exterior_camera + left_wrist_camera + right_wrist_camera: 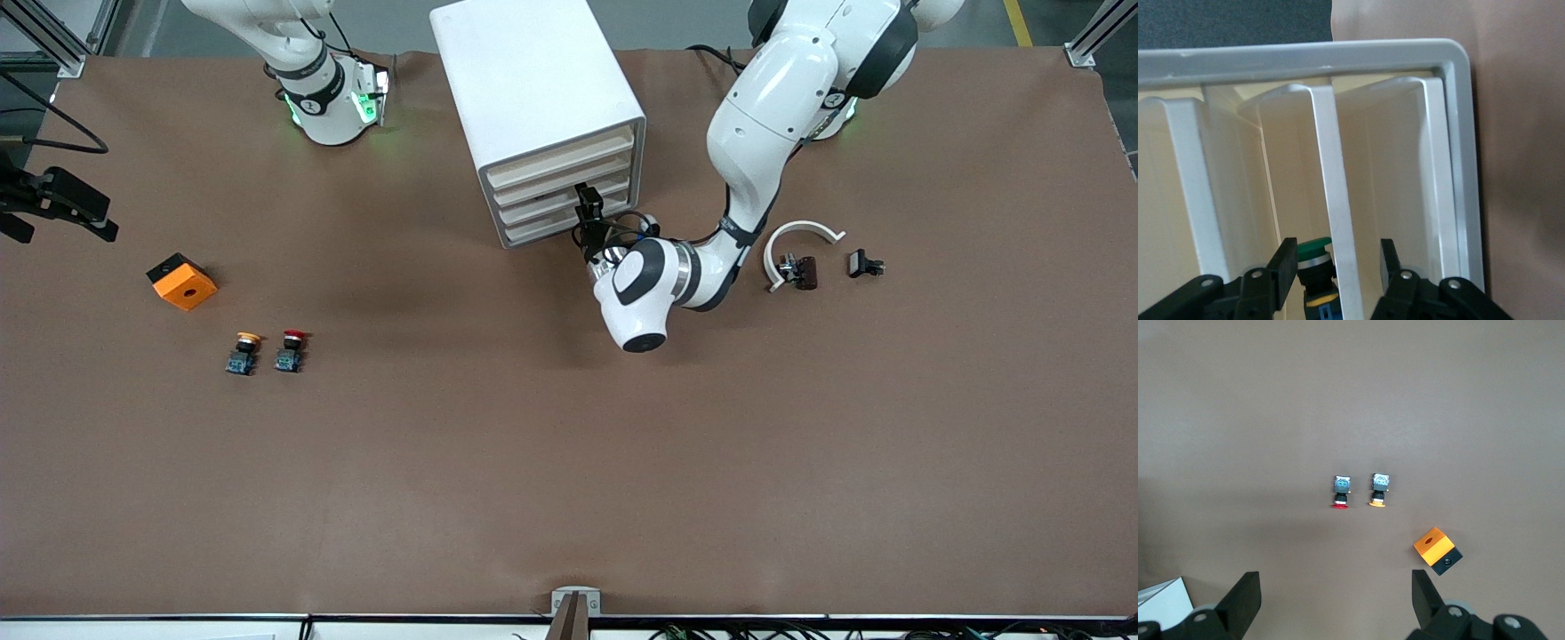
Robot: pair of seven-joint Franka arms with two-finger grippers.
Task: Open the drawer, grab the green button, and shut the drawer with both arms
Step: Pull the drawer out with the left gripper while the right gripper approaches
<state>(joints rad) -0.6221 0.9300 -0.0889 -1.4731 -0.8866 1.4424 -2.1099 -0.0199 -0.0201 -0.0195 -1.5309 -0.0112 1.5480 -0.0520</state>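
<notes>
While the right gripper (1335, 603) waits spread and empty over bare table at the right arm's end, an orange box (181, 282), a yellow-capped button (243, 352) and a red-capped button (290, 349) lie nearby. The cabinet (533, 98) stands mid-table. The left gripper (1336, 270), fingers parted and gripping nothing, sits against the drawer (1338, 200) fronts, the green button (1314, 257) between its fingers inside.

Green-capped button (1315, 252) on its side inside the cabinet (533, 98), against a drawer front (1338, 220); drawers (569, 191) look shut.
</notes>
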